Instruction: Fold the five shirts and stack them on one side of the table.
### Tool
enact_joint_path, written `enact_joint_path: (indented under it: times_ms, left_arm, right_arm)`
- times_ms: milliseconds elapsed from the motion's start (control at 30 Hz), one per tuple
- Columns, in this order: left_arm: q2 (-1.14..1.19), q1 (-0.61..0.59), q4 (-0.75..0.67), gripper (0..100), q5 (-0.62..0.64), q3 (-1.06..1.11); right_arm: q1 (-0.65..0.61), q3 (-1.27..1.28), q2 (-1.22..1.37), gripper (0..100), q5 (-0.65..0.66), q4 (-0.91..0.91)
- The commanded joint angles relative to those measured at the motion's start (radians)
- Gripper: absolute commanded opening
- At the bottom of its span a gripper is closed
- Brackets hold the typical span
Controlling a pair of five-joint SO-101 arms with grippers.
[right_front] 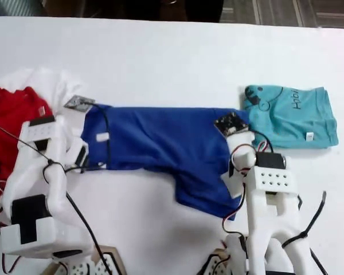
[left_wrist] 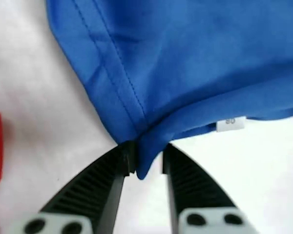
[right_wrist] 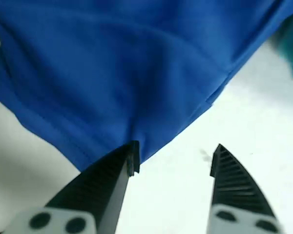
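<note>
Shirt (left_wrist: 185, 58) edge pinched in left gripper (left_wrist: 147, 159)

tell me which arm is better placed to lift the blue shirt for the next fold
Left: the left gripper is shut on the blue shirt, while the right gripper is open, cloth against one finger.

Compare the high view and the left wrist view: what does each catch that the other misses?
The high view adds the folded teal shirt, a white shirt next to the red shirt, and the blue shirt spread wide across the table. The left wrist view adds the left tool pinching the blue shirt's corner, plus the hem stitching. Shared: blue shirt, its white tag, red shirt, table.
</note>
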Motion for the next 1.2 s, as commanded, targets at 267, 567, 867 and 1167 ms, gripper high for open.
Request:
enact_joint_path:
  times_ms: [267,567,867,1167]
  left_arm:
    - [-0.021,-0.032,0.331,14,-0.009,-0.524]
    - [0.063,0.071,0.206,4,0.106,-0.680]
    - [0.457,0.222,0.146,3,0.210,-0.869]
    - [0.611,0.184,0.192,3,0.206,-1.082]
  right_arm:
    - [0.004,-0.394,-0.027,22.7,-0.167,-0.024]
    - [-0.136,-0.339,0.104,2.3,-0.249,-0.381]
    - [-0.188,-0.341,0.486,2.0,-0.253,-0.584]
    - [-0.183,-0.339,0.532,2.0,-0.253,-0.590]
